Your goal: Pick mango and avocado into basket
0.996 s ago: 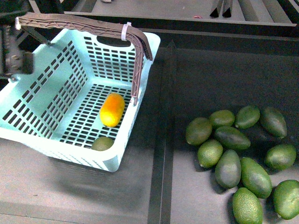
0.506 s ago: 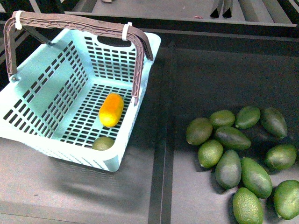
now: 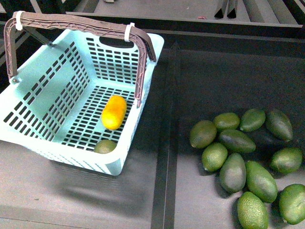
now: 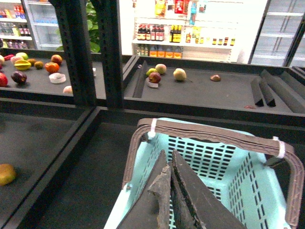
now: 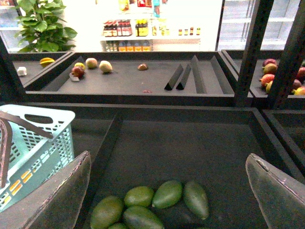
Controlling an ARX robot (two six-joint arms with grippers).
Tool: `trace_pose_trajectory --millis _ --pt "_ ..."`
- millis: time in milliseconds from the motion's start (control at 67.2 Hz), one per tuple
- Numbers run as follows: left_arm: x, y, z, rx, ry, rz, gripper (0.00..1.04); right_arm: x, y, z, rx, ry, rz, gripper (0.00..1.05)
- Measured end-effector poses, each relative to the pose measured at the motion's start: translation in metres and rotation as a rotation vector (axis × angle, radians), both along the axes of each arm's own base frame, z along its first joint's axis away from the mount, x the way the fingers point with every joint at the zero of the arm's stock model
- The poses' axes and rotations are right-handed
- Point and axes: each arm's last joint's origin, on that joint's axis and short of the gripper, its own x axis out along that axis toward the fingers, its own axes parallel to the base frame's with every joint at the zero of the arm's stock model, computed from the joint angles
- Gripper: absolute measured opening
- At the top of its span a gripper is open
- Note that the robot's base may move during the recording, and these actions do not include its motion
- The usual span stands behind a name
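Both fruits lie in the basket [image 3: 43,95]: the mango [image 3: 114,112] mid-floor, the avocado [image 3: 105,146] against its near wall, so the task looks done. Left end effector [image 4: 170,177] is pressed closed above the basket; right end effector [image 5: 167,179] is spread wide over the spare avocados [image 3: 248,162].

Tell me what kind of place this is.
Most likely a grocery store's produce section: a shopping basket sits on dark display trays, loose avocados are piled alongside, and shelves of bottles stand behind more fruit.
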Motion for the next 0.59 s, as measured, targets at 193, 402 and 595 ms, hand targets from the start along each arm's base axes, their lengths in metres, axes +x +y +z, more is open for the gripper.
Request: trace_pose_trajectory --millis 193,402,595 --pt "-0.02 0.004 -0.01 0.001 -0.002 0.016 0.02 0.0 0.0 0.0 0.0 0.0 0.0 0.96" --pt "-0.032 0.004 -0.005 0.003 -0.017 0.016 0.02 0.0 0.0 0.0 0.0 0.0 0.0 0.96" --pt "-0.041 0.004 -0.003 0.003 -0.022 0.016 0.02 0.0 0.0 0.0 0.0 0.0 0.0 0.96"
